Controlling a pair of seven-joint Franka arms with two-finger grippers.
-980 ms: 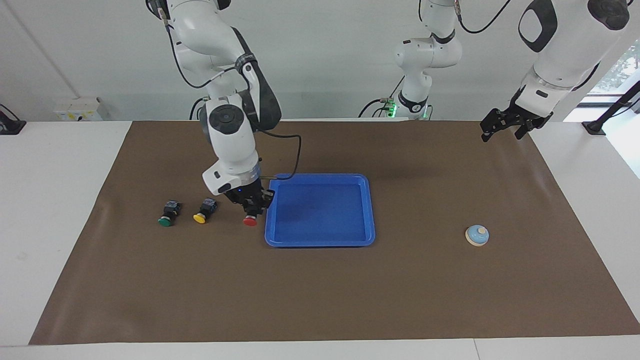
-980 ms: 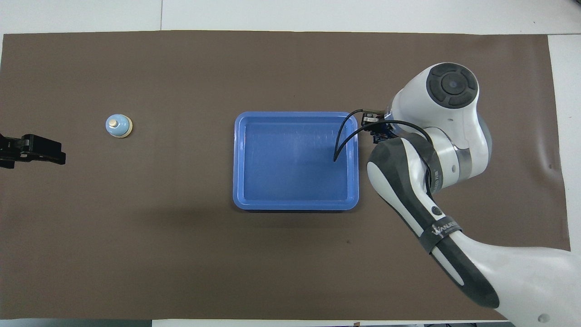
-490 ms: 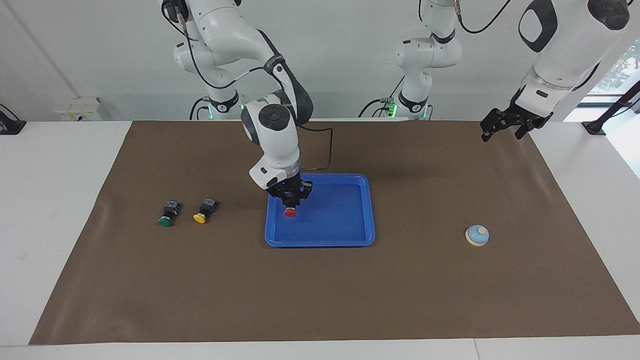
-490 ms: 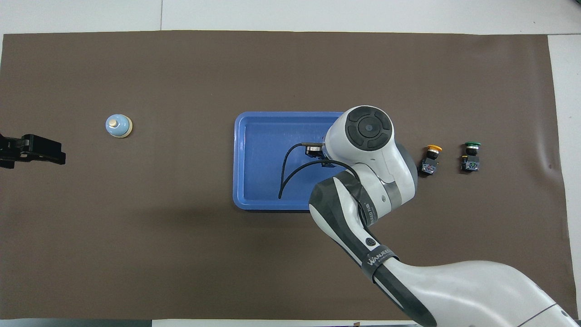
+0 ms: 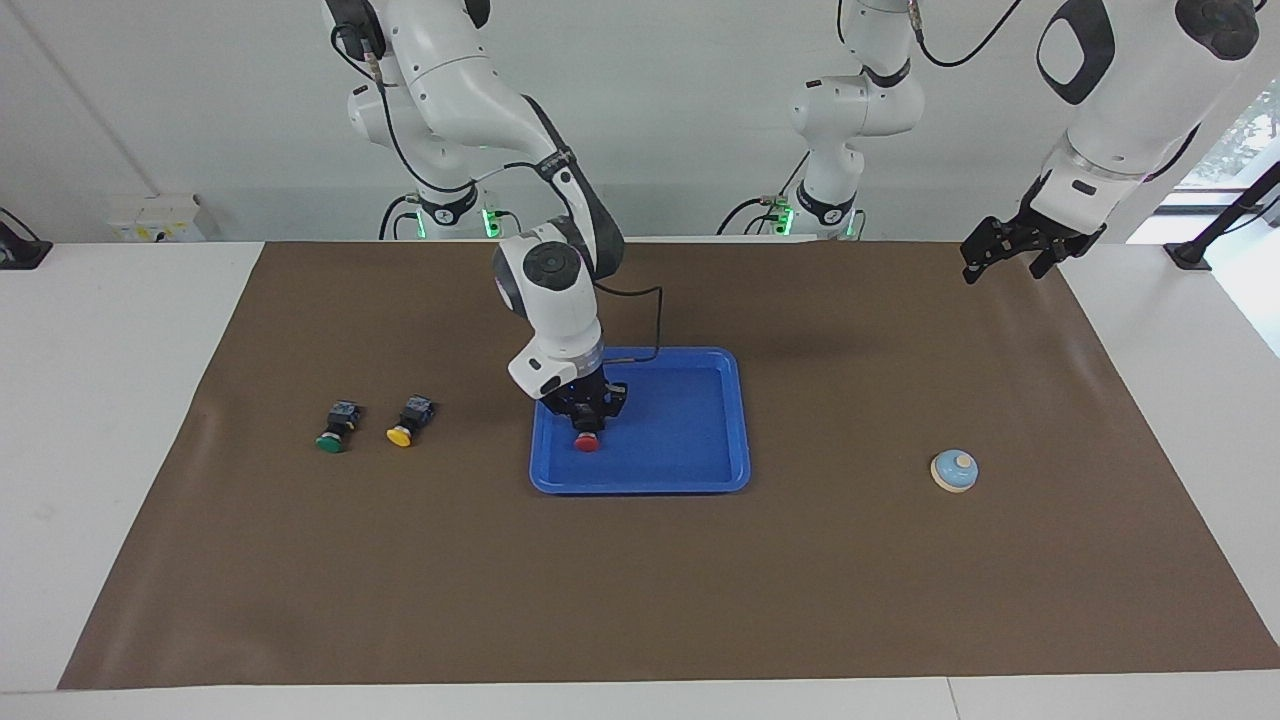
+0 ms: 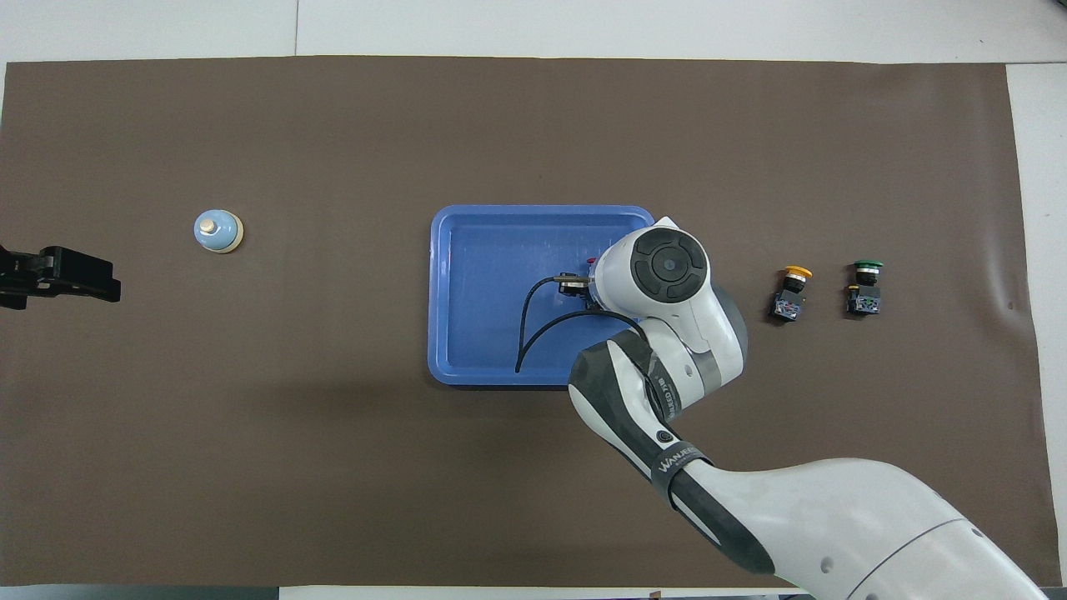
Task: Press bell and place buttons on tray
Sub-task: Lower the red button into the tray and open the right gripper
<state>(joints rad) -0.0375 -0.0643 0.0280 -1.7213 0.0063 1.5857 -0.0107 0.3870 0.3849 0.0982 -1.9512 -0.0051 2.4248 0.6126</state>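
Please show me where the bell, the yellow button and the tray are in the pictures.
bell (image 5: 954,470): facing view, on the light-blue dome below the cream knob.
yellow button (image 5: 399,436): facing view, on the round yellow cap.
tray (image 6: 483,292): overhead view, on the bare blue floor.

Wall (image 5: 680,120): plain white.
Bench (image 5: 110,420): white, spread with a brown mat (image 5: 640,580).
Window (image 5: 1235,130): daylight at the left arm's end.

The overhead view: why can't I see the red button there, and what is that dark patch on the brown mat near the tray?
Overhead view: the right arm's wrist covers the red button. The patch beside the tray looks like the arm's soft shadow. Facing view: daylight glares at a window in the corner.
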